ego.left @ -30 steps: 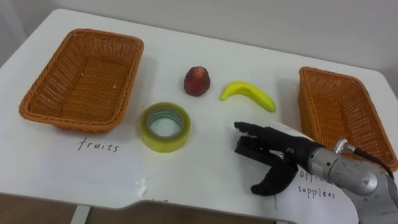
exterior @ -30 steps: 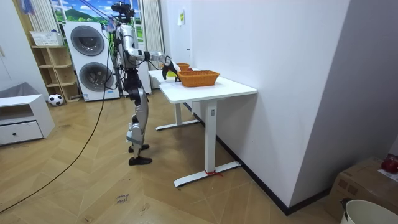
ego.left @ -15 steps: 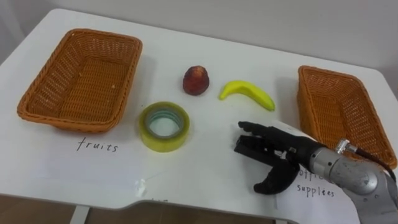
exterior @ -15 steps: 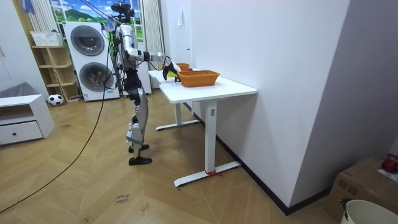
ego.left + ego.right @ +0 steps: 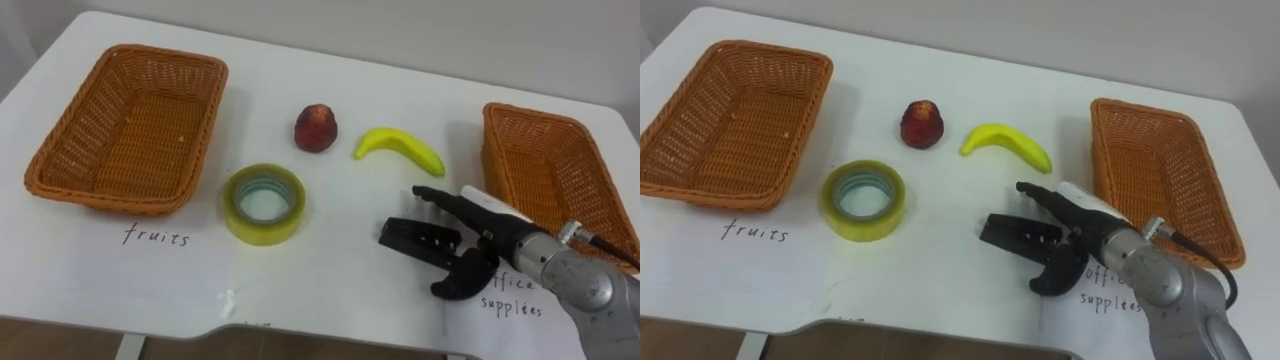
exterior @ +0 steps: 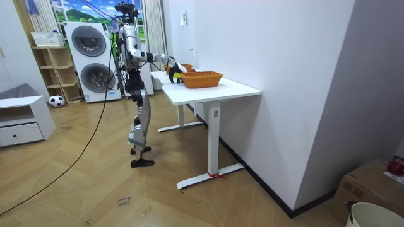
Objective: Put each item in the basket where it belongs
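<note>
Right hand (image 5: pixel 480 245): low over the table (image 5: pixel 330 270), fingers stretched out flat towards the robot's left, thumb hanging below and apart from them. Nothing in it.

Nearest piece: black stapler, between the fingers and thumb. Next the banana (image 5: pixel 400 148), just beyond the fingertips on the far side. It lies flat, clear of the hand, its stalk end towards the right basket (image 5: pixel 545 170).
- Likely light, smooth-skinned and curved, so it could pivot or skid under a push from one side.
- Soft enough to bruise.
- Best hold is probably across the thick middle: fingers over the outer curve, thumb on the inner, moderate squeeze.

Further left: red fruit (image 5: pixel 316 128), near the banana but apart from it. Tape roll (image 5: pixel 262 232) sits flat on the near side, well apart from the hand; rigid, probably best gripped across its rim.

Left basket (image 5: pixel 140 120): far left, holds nothing.
</note>
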### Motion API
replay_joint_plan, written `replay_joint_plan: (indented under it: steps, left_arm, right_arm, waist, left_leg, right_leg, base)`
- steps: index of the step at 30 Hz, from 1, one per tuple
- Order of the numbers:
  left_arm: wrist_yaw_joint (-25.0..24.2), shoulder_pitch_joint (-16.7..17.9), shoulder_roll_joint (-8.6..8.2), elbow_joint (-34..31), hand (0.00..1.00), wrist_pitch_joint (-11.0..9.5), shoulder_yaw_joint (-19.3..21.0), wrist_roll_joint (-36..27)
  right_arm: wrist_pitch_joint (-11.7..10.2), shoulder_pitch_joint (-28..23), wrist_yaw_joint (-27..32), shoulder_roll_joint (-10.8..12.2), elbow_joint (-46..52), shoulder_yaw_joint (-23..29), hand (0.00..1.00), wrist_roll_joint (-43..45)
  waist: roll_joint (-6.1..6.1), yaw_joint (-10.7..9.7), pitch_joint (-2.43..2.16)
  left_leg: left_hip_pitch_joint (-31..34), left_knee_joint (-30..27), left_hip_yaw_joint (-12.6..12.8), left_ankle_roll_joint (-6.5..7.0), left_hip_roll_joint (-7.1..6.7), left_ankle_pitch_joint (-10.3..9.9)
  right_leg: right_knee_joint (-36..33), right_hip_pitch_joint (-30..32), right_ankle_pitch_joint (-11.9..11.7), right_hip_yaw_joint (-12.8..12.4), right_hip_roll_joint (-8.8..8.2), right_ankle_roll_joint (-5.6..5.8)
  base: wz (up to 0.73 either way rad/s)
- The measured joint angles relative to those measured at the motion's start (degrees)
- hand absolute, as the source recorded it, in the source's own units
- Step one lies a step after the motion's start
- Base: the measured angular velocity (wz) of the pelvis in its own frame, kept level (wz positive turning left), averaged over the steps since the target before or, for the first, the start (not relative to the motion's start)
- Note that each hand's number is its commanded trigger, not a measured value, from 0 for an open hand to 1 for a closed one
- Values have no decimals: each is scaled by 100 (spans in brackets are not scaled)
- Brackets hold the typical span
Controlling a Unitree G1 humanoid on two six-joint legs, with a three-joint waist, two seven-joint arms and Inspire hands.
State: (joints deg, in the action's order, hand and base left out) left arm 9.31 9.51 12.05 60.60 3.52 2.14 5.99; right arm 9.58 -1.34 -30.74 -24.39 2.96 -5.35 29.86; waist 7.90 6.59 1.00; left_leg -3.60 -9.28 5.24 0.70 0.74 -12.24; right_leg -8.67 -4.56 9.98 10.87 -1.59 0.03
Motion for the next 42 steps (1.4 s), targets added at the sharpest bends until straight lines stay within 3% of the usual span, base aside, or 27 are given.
replay_joint_plan:
  steps: [7, 11, 14, 22, 34, 42]
  left_arm:
    - [1, 7, 1, -2, 0, 22, -3, 40]
    - [4, 8, 7, -59, 0, 22, -9, 39]
    - [5, 0, 6, -137, 0, 21, -10, 46]
    - [34, 3, 11, -218, 0, 22, -7, 132]
    - [135, 27, 9, -271, 0, 159, -14, 121]
    - [112, 21, 7, -575, 0, 339, -15, 121]
  right_arm:
    - [47, 0, 2, 4, -14, -6, 0, 16]
    - [53, 2, 10, 216, -15, -12, 0, 175]
    - [54, 0, 8, 247, -29, -24, 0, 213]
    - [56, 20, 10, 255, -20, -30, 0, 241]
    - [312, 261, 4, 323, -22, -412, 0, 649]
    - [651, 333, -95, 344, -86, -472, 0, 662]
  waist:
    - [20, 40, -24]
    - [40, 62, -41]
    - [65, 100, -59]
    - [59, 178, -58]
    - [66, 190, -60]
    - [67, 199, -61]
  left_leg:
    - [-3, -12, -11, 0, -3, 0]
    - [3, -13, -11, 0, -3, 0]
    - [10, -5, -29, 0, -4, 0]
    - [19, -3, -25, 0, -2, 1]
    - [-1, -22, -14, 0, 3, 1]
    - [-2, -8, -51, 1, 6, -1]
  right_leg:
    - [-1, -6, 0, 15, -4, 0]
    - [-1, -3, 0, 14, -3, 1]
    - [-5, 8, -1, 0, -1, 1]
    - [-6, 35, -1, -27, 4, 1]
    - [-22, 35, -7, -90, 15, -1]
    - [-26, 31, -17, -45, 21, -2]
  base:
    - [1]
    - [0]
    - [0]
    - [-1]
    - [-2]
    - [0]
